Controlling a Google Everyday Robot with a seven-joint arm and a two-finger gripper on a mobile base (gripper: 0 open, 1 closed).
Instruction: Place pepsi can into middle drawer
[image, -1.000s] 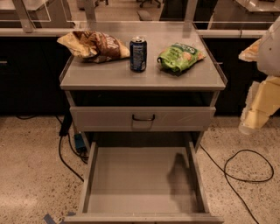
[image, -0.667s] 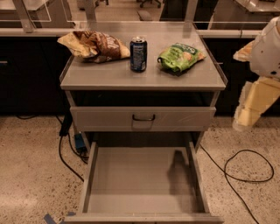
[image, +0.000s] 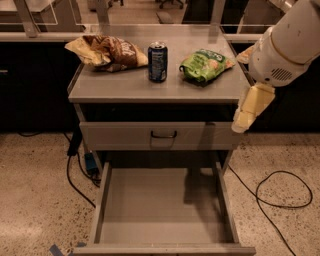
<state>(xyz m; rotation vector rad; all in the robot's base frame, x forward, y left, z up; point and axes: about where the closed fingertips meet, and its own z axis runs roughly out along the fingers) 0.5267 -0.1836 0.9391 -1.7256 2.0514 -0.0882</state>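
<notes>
Grey cabinet surface (image: 125, 87) carries the pepsi can (image: 157, 61), upright at centre, between a brown chip bag (image: 107, 50) to its left and a green bag (image: 205, 64) to its right. Below, the middle drawer (image: 150, 210) stands pulled out, near front partly cut off. Beside the surface's right edge hangs the tool (image: 252, 107), apart from the can; fully open.

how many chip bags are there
2: brown bag left of the pepsi can, green bag right of it, both on the cabinet top. The gripper hangs beside its right edge.
</notes>
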